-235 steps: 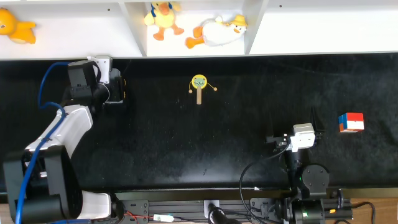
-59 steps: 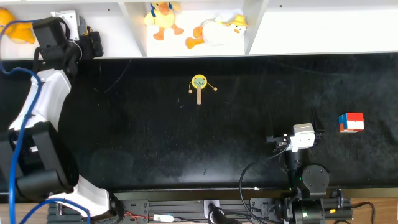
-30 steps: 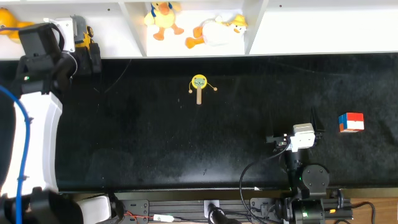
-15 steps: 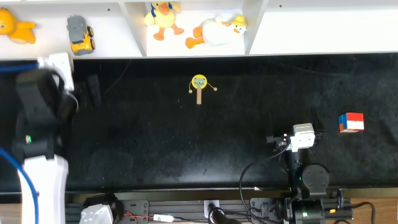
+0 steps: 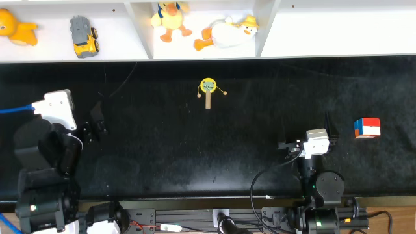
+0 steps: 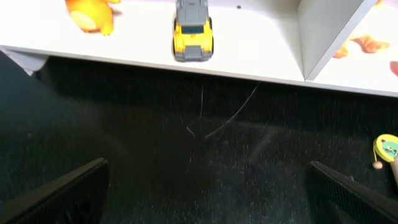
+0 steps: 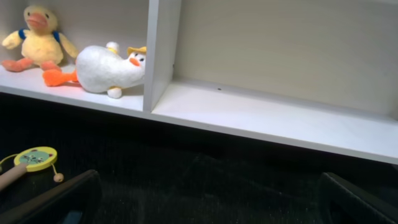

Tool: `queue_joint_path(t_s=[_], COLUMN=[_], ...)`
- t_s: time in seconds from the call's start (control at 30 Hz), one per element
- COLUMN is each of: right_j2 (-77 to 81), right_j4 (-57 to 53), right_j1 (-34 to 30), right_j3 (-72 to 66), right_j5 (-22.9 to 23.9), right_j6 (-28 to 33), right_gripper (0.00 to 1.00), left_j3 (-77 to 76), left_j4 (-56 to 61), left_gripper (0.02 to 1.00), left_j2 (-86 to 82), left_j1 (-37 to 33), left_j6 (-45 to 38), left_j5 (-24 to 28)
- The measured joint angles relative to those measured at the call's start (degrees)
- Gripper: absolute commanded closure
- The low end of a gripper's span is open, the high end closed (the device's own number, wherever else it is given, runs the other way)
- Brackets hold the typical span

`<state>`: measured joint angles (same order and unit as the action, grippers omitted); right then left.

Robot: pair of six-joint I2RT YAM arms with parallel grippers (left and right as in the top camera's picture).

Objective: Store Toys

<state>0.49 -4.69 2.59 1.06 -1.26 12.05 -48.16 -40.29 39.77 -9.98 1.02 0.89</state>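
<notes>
Toy truck [image 5: 84,36], yellow and grey, stood in the left compartment of the white shelf [image 5: 325,39], upright with its nose toward the shelf's front edge. Orange duck [image 5: 16,29] sat in the same compartment, further from the shelf's divider and apart from the truck. The shelf's middle compartment held a yellow duck plush [image 5: 170,18] and a white duck plush [image 5: 227,32], close together; I couldn't tell if they touched. Rattle drum [image 5: 208,90] lay flat on the black bench [image 5: 195,149], near the shelf front, below the middle compartment. Colour cube [image 5: 367,127] sat on the bench, well out from the shelf's right compartment. Left claw [image 6: 208,193] hung over the bench, well back from the shelf, facing the left compartment, fingers spread wide and holding nothing. Right claw [image 7: 205,199] was also well back from the shelf, facing its right compartment, fingers spread wide and holding nothing.
</notes>
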Motion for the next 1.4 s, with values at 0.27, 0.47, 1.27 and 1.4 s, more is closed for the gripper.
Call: queue_joint_path(t_s=[0.27, 0.47, 1.27, 1.4], right_j2=[0.0, 0.0, 0.0, 0.0], right_j4=[0.0, 0.0, 0.0, 0.0], right_j1=[0.0, 0.0, 0.0, 0.0], right_j3=[0.0, 0.0, 0.0, 0.0], right_j5=[0.0, 0.0, 0.0, 0.0], right_j6=[0.0, 0.0, 0.0, 0.0], right_gripper=[0.005, 0.005, 0.005, 0.005], left_j3=[0.2, 0.2, 14.8, 21.8], left_j4=[-3.2, -8.2, 2.1, 6.9], left_gripper=[0.020, 0.020, 0.020, 0.020], left_j2=[1.6, 2.4, -20.7, -27.2], left_j1=[0.0, 0.0, -4.9, -4.9], left_j6=[0.2, 0.3, 0.6, 4.3], left_j5=[0.2, 0.2, 0.1, -1.6])
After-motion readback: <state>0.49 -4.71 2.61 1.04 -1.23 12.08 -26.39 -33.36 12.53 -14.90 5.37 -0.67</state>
